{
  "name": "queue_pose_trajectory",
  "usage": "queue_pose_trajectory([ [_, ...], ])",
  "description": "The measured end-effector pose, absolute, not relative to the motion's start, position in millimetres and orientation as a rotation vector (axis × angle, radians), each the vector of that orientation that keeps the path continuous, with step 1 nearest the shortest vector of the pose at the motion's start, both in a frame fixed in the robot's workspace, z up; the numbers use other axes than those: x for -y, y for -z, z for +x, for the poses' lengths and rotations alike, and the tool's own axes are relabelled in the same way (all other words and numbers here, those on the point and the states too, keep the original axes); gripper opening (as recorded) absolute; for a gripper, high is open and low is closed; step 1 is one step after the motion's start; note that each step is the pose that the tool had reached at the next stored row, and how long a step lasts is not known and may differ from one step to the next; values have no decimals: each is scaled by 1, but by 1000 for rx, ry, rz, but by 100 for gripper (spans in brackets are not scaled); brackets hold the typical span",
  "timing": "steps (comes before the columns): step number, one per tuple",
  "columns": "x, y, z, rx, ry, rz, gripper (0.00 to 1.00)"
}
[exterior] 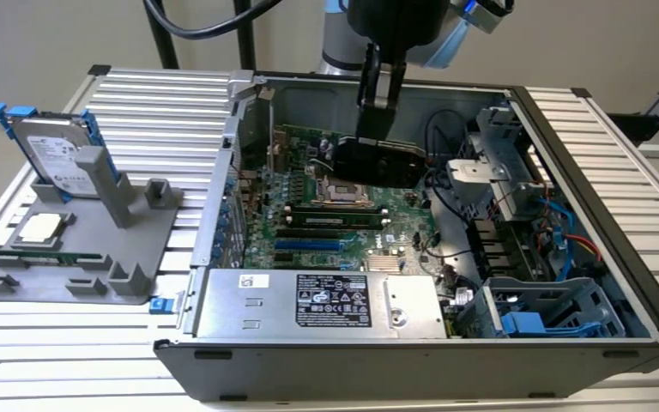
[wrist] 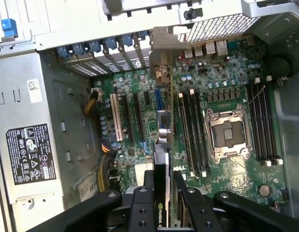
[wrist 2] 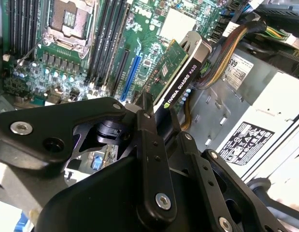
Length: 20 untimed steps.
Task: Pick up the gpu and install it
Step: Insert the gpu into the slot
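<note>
The gpu (exterior: pixel 383 160), a black-shrouded card with a green board, hangs inside the open computer case (exterior: pixel 421 365), above the motherboard (exterior: pixel 364 225) near the processor socket (exterior: pixel 336 190). My gripper (exterior: pixel 376 116) comes down from above and is shut on the card's upper edge. In the second wrist view the gpu (wrist 2: pixel 180 81) sticks out past the black fingers (wrist 2: pixel 148 140) of the gripper (wrist 2: pixel 156 115), over a blue expansion slot (wrist 2: pixel 131 77). The first wrist view has the gpu (wrist: pixel 162 150) edge-on between the fingers (wrist: pixel 150 186) of the gripper (wrist: pixel 163 182), roughly in line with the blue slot (wrist: pixel 157 99).
A power supply (exterior: pixel 318 300) fills the case's near side, with a drive cage (exterior: pixel 535 313) and cables (exterior: pixel 559 232) toward the exterior view's right. Outside, on the exterior view's left, a grey fixture (exterior: pixel 78 257) carries a hard drive with blue rails (exterior: pixel 61 154) and a processor (exterior: pixel 41 227).
</note>
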<state>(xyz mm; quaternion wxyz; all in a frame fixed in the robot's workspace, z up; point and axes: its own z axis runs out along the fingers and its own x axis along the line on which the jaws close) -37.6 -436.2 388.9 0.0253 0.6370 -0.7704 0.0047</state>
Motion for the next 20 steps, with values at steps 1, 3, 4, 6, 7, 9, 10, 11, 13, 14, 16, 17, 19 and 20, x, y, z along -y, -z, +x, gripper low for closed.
queue_pose_trajectory([
  [1,436,-389,-38,2382,-14,1970,0],
  [3,436,-389,-38,2382,-14,1970,0],
  [4,436,-388,-38,2383,-14,1970,0],
  [6,436,-387,-38,2382,-15,1970,0],
  [7,436,-386,-38,2382,-15,1970,0],
  [9,436,-385,-38,2382,-15,1969,0],
  [10,436,-384,-38,2382,-16,1969,0],
  [11,436,-384,-38,2382,-16,1969,0],
  [13,436,-384,-38,2382,-16,1969,0],
  [14,436,-384,-38,2382,-16,1969,0],
  [16,436,-383,-38,2382,-16,1969,0],
  [17,436,-382,-38,2382,-16,1969,0],
  [19,436,-381,-38,2382,-16,1969,0],
  [20,436,-381,-38,2382,-16,1969,0],
])
